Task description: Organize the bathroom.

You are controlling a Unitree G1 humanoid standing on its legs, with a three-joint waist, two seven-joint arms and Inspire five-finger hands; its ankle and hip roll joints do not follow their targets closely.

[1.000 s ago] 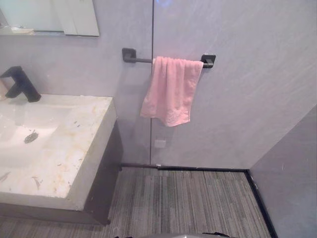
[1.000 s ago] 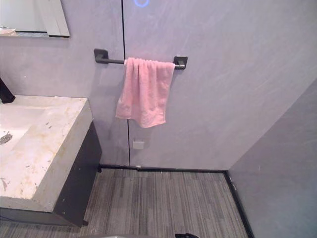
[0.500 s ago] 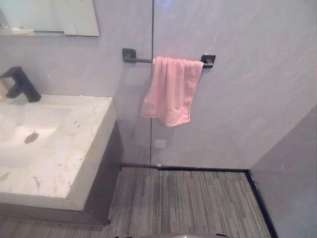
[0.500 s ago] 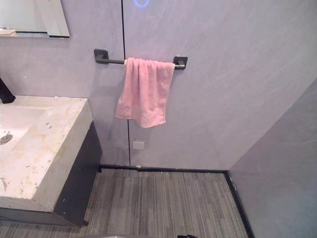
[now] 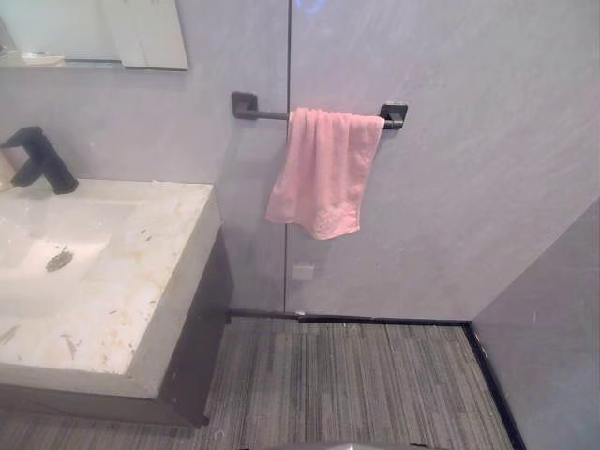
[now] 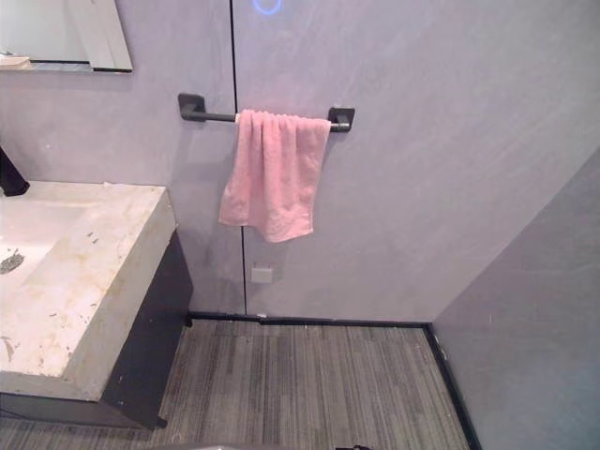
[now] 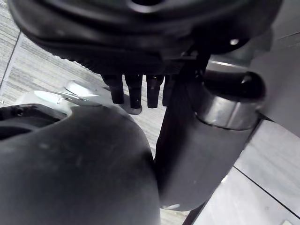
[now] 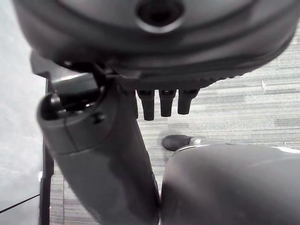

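1. Pink terry towel (image 5: pixel 322 172) draped over a dark metal rail (image 5: pixel 272 114) on the grey wall, bunched toward the rail's right bracket, lower hem uneven.
2. Cut off at the view's left: marble-look basin counter (image 5: pixel 141 281), black faucet (image 5: pixel 39 159), mirror (image 5: pixel 112 33) above.
3. Left hand (image 7: pixel 140 91) hanging with fingers straight and slightly apart, holding nothing; right hand (image 8: pixel 161 103) likewise.
4. Striped grey floor (image 5: pixel 347 384) open between counter edge and right wall.
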